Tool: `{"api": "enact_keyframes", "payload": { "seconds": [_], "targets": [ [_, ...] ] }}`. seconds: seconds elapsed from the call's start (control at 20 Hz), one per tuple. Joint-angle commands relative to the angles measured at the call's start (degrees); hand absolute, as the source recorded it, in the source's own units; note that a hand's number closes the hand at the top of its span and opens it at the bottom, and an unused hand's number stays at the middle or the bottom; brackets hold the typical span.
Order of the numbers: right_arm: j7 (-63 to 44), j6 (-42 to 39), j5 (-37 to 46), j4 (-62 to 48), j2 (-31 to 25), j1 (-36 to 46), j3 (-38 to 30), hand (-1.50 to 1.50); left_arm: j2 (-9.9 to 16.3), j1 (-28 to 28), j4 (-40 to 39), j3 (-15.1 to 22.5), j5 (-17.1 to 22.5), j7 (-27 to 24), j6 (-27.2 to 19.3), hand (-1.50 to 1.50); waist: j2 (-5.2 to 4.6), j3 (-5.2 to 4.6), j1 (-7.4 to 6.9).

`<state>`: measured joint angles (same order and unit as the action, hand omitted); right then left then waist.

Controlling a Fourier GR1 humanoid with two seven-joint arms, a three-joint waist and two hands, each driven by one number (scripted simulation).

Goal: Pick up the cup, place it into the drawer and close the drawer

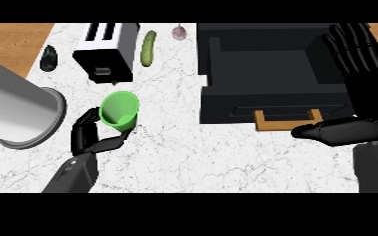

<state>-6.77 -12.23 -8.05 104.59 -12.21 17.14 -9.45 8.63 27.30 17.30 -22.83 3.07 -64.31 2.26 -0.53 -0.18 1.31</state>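
A: Cup?
B: Green cup (119, 110), left part of the marble counter (221, 160), in front of the toaster (108, 51). Held in the left hand (87, 136), fingers curled round its lower side.
A: Orientation?
B: Upright. Open mouth faces up, base down.
A: Right hand?
B: Right hand (354, 95) at the view's right edge, fingers straight and up, thumb out, holding nothing.
A: Drawer?
B: Black drawer (273, 75) pulled open, wooden handle (288, 120) on its front. Well apart from the cup.
A: Other stuff?
B: Cucumber (149, 48) beside the toaster, grey pot (26, 110) at far left, dark avocado (49, 58), small garlic (179, 32) at the back.
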Motion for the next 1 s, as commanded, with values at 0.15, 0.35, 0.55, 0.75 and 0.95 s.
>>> {"api": "enact_keyframes", "payload": {
  "seconds": [0.15, 0.35, 0.55, 0.75, 0.95],
  "targets": [
    [0.32, 1.16, 2.04, 1.19, 1.36, -1.36, 1.72, -1.50, 1.21, 4.91, 3.29, 0.68, 1.50, -2.49, 11.13, 1.50, 0.31, 0.07, -0.53],
    [1.40, -0.33, 1.06, 1.49, 0.13, -3.78, 0.14, -1.50, -2.18, 10.93, 7.27, 4.47, -0.76, 2.80, 6.72, 1.50, 0.63, 0.20, -0.75],
    [1.25, -0.35, 0.62, -0.16, -0.47, -2.39, -0.83, -1.50, -3.62, 16.39, 13.06, 6.03, -0.06, 10.09, 5.29, 1.50, 0.82, 0.24, -1.45],
    [-0.98, 0.56, 0.92, 3.61, -0.27, -3.76, -0.45, -1.50, -6.47, 17.82, 21.41, 9.94, -0.40, 19.11, 5.32, 1.50, 1.07, 0.24, -1.79],
    [1.11, 0.81, 2.21, 0.15, -0.37, -1.46, -0.47, -1.50, -8.54, 22.12, 24.77, 14.77, 1.32, 25.42, -1.53, 1.50, 0.73, 0.20, -1.23]
  ]
}}
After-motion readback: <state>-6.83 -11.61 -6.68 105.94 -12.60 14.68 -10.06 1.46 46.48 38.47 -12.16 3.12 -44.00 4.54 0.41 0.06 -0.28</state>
